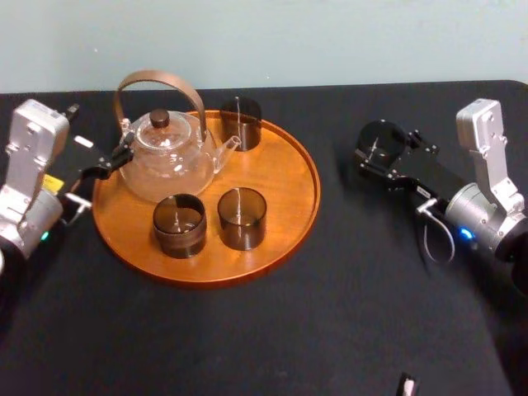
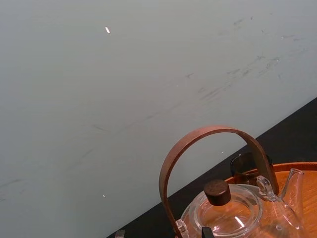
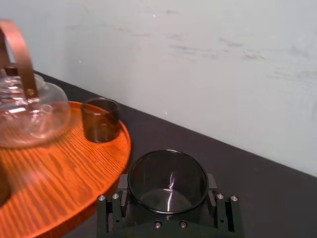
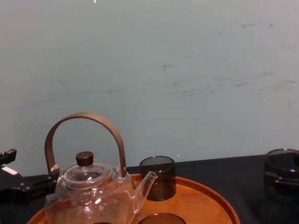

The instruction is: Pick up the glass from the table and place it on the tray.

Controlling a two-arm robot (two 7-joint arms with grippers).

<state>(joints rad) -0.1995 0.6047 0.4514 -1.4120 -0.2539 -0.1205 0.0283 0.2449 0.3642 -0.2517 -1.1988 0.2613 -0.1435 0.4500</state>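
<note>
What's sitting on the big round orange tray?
A clear teapot and three dark glasses: one behind the spout, two in front. The tray floor under them is bare. The right gripper holds a fourth glass off the tray.

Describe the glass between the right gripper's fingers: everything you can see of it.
The glass is a short, straight-walled tumbler of dark, smoky, see-through material, open at the top, empty and upright. The right gripper is shut on it, with a black finger against each side of its wall. It is over the black table, to the right of the tray and apart from its rim. Whether its base touches the table cannot be told.
</note>
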